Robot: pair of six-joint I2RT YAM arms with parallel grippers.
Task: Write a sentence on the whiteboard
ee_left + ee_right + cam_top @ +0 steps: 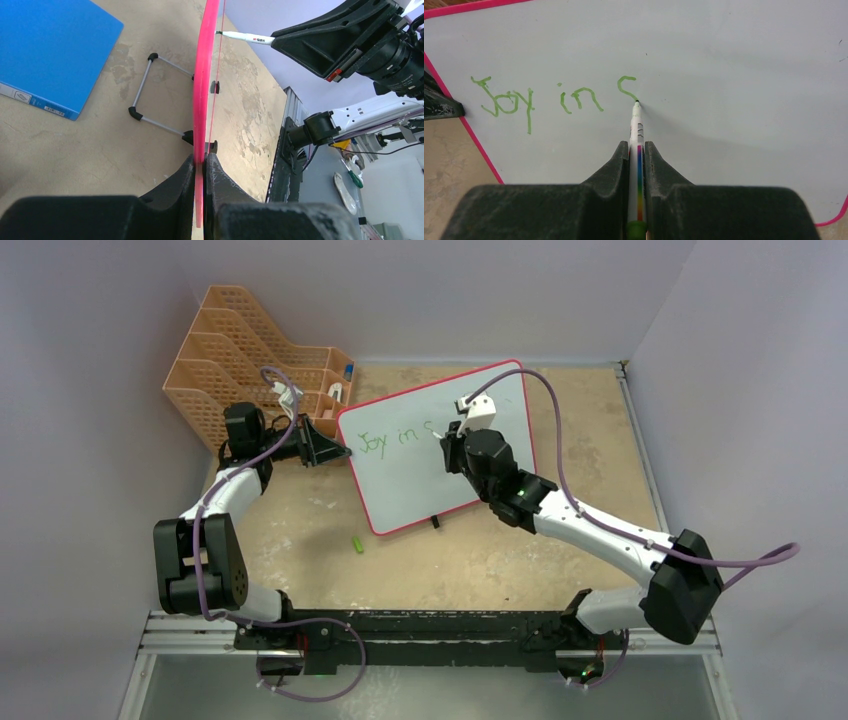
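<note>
Right gripper (636, 148) clenched on a marker (636, 122), tip touching the whiteboard (734, 70) between the arms, sentence (566, 104) at "Joy in s"; left gripper (201, 165) pinches its edge. Pressing hard could rock the board, skewing letters.

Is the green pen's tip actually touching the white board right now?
Touching. The right wrist view shows the marker with its tip pressed on the whiteboard, exactly where the green stroke ends.

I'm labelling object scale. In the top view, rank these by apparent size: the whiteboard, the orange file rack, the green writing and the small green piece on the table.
1. whiteboard
2. orange file rack, not far behind
3. green writing
4. small green piece
</note>
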